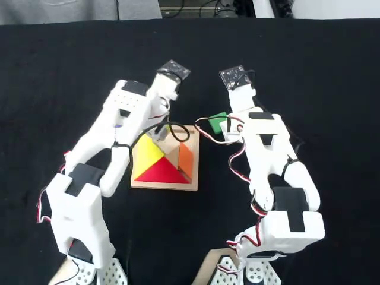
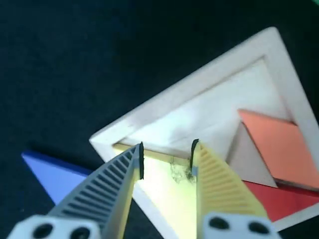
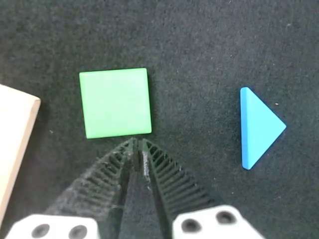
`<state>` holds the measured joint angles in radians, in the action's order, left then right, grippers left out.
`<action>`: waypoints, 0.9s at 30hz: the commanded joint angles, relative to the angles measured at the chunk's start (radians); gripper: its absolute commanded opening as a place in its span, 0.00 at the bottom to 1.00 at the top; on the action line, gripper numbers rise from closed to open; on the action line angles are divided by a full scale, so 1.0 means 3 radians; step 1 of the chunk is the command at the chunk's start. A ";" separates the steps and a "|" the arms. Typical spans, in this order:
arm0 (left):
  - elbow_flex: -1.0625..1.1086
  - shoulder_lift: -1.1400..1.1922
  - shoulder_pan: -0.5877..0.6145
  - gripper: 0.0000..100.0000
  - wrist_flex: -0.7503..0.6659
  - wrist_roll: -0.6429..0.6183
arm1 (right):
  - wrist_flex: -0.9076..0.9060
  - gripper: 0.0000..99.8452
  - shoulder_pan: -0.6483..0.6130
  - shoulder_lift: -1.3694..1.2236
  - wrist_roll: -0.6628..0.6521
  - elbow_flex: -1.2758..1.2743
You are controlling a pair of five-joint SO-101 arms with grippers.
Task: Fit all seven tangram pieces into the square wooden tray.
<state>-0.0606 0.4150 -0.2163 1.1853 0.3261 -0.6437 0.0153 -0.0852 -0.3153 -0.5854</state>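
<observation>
From the high view: find the square wooden tray (image 1: pixel 163 185) mid-bench, holding a yellow triangle (image 1: pixel 147 155), a red triangle (image 1: pixel 161 173) and an orange piece (image 1: pixel 186 159), with bare wood left toward the far side. Note the green square (image 1: pixel 216 120) on the black bench (image 1: pixel 332 71) just beside the tray's far right corner, at the nose of the right gripper (image 1: pixel 228 132). Place the left gripper (image 1: pixel 161 124) over the tray's far left corner. From the left wrist view: see the left gripper (image 2: pixel 167 158) parted by a narrow gap and holding nothing, poised above the yellow triangle (image 2: pixel 164 194) just inside the rim, with a blue piece (image 2: pixel 50 172) outside the tray on the bench. From the right wrist view: see the right gripper (image 3: pixel 137 147) pinched together and empty, tips at the near edge of the green square (image 3: pixel 115 102), straight ahead of them and not between them. Note a small blue triangle (image 3: pixel 256 127) well apart to one side and the tray's corner (image 3: pixel 15 134) to the other. Judging by this: right arm the nearer to the square. Would need to spread first, then advance to straddle two parallel sides. No long axis to favour in a square.
</observation>
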 commanded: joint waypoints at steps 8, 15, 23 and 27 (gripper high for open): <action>0.0228 -0.0031 0.0008 0.18 -0.0266 0.0184 | 0.0056 0.01 0.0020 0.0023 0.0020 0.0120; 0.0524 -0.0077 0.0013 0.17 -0.0266 0.0302 | 0.0061 0.01 0.0020 0.0023 0.0020 0.0120; 0.0253 -0.0491 -0.0033 0.17 -0.0286 0.0292 | 0.0061 0.01 0.0020 0.0023 0.0020 0.0120; 0.0136 -0.0471 -0.0263 0.17 -0.0450 -0.0031 | 0.0061 0.01 0.0015 0.0023 0.0020 0.0120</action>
<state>0.0407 0.3153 -0.2378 1.0994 0.3844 -0.6437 0.0153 -0.0852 -0.3138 -0.5854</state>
